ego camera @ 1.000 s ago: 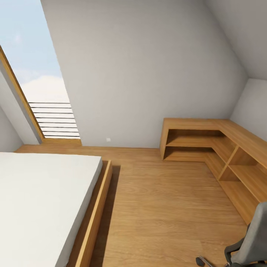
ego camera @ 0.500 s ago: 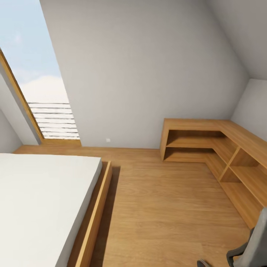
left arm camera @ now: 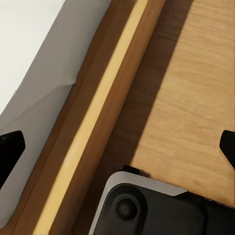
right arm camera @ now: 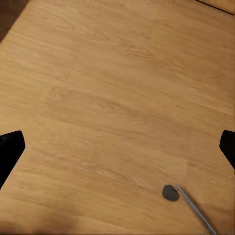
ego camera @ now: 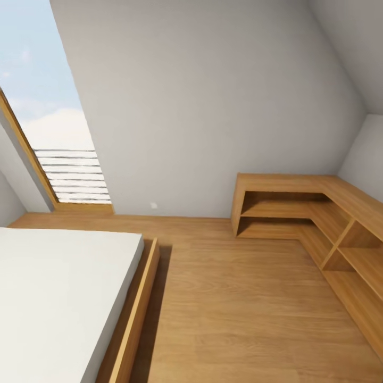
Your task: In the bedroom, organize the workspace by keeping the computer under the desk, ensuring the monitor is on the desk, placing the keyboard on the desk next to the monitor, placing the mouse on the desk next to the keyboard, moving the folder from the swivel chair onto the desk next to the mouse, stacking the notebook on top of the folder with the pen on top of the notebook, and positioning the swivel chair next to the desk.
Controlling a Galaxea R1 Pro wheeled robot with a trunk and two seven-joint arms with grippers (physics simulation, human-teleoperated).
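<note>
Robot in transit across a bedroom's wood floor (ego camera: 239, 308), bed (ego camera: 58, 298) at left, corner shelf (ego camera: 319, 213) at right. Below the right tool (right arm camera: 117, 147), fingers spread and holding nothing, lies a small dark mouse (right arm camera: 170, 193) beside a thin rod, possibly the pen (right arm camera: 196, 210), which runs diagonally. Right arm is nearer. Left tool (left arm camera: 117, 147), likewise released, hangs over the bed frame (left arm camera: 98, 122).

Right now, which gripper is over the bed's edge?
The left gripper: the wooden bed frame and white mattress lie below it, while the right gripper hangs above wood floor.
</note>
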